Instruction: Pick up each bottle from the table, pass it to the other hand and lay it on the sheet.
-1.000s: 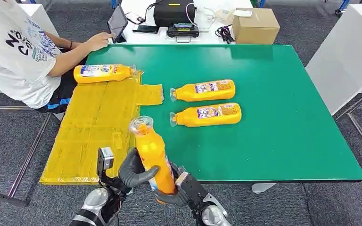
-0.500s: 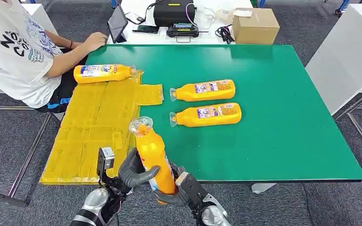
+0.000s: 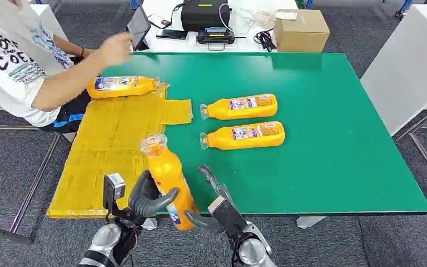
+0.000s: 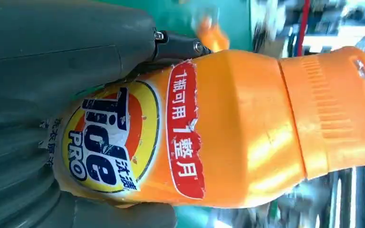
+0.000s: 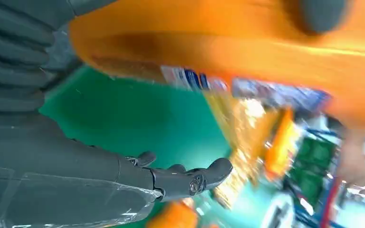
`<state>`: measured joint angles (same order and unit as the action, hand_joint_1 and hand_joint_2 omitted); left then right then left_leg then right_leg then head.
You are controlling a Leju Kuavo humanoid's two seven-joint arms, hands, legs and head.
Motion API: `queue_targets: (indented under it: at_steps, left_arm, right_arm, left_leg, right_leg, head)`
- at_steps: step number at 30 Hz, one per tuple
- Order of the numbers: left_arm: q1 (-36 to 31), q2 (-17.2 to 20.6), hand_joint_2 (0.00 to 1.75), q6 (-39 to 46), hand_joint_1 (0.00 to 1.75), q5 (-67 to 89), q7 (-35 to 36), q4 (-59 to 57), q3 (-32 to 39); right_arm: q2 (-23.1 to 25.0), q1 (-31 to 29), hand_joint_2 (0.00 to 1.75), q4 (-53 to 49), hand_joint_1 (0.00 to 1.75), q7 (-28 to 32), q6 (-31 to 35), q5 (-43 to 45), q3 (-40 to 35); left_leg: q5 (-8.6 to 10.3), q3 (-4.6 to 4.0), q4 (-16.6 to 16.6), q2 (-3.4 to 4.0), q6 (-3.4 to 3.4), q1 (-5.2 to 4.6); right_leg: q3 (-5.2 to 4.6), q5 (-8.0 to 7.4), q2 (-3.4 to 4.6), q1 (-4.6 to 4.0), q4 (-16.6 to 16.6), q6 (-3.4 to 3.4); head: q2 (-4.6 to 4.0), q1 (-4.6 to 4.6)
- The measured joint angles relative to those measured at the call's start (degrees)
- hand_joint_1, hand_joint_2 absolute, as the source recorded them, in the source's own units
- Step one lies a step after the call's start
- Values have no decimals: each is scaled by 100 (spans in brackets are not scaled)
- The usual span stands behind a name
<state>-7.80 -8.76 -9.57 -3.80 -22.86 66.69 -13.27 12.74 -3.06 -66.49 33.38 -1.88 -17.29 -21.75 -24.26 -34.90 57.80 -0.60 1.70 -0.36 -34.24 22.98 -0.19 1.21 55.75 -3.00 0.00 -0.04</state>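
Left hand (image 3: 144,197): dark fingers (image 3: 154,203) wrapped around the lower body of the held bottle (image 3: 167,181), thumb across its front. In the left wrist view the same bottle (image 4: 228,128) lies against the grey palm (image 4: 52,61), label readable, orange cap end pointing away from the wrist. Bottle is nearly upright, cap tilted slightly left and far, held above the near table edge where sheet and green surface meet.

Right hand (image 3: 214,208): fingers apart and extended, holding nothing. It sits just right of the bottle's base; whether a fingertip touches the bottle, I cannot tell. Right wrist view shows fingers (image 5: 190,180) spread over green, with the bottle (image 5: 247,42) just beside the hand.

Yellow sheet (image 3: 111,150) covers the left part of the green table (image 3: 333,139). One bottle on the sheet (image 3: 121,87) lies on its side at the far end, cap to the right. Two bottles lie on the bare table, mid-surface, parallel, caps to the left: far one (image 3: 240,106), near one (image 3: 243,135). Contents not visible through the opaque orange walls.

A person's arm (image 3: 78,75) reaches over the far-left corner. Beyond the table: a cardboard box (image 3: 301,30), closed.
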Motion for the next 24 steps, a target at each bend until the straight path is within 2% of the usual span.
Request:
queue_targets:
  at_steps: [12,15,18,24]
  left_arm:
    - [15,-15,175,973,175,647,-249,411,275]
    - [-1,-15,175,1866,175,1617,-523,511,310]
    - [-102,-13,175,3224,175,3415,-608,588,321]
    - [-381,33,175,4269,175,5050,-406,478,363]
  right_arm:
    - [-17,201,0,-784,0,18,72,105,0]
    - [-22,288,0,-1064,0,173,63,298,0]
    - [-22,373,0,-1598,0,271,13,620,0]
    - [-22,429,0,-2389,0,280,-39,938,-4]
  left_leg:
    - [0,1,0,1,0,0]
    - [0,1,0,0,0,0]
    - [0,1,0,0,0,0]
    - [1,2,0,0,1,0]
  right_leg:
    - [0,0,1,0,0,0]
    - [-1,0,0,0,0,0]
    - [0,0,0,0,0,0]
    - [2,-1,0,0,0,0]
  head:
    - [0,0]
    - [0,0]
    - [0,0]
    - [0,0]
